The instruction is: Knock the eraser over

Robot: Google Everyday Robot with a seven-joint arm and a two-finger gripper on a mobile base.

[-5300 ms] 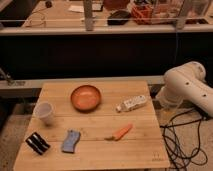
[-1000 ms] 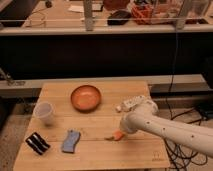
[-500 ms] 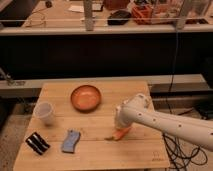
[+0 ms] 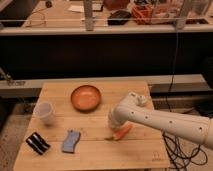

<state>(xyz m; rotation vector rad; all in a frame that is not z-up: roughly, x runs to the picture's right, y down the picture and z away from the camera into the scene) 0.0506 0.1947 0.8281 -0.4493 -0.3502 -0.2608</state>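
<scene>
Wooden table [image 4: 135,155], white arm [image 4: 160,119] reaching in low from the right, orange bowl [image 4: 85,97] apparently empty, white cup [image 4: 44,113] at left, gripper [image 4: 113,125] clenched mid-table just beside an orange carrot [image 4: 123,132], eraser [image 4: 38,143] near the front-left corner, well apart from the gripper.

white arm [image 4: 165,120] comes in from the right, stretched out leftward; end effector [image 4: 113,124] points down, closed up tight, low over the bench [image 4: 95,150] middle
</scene>
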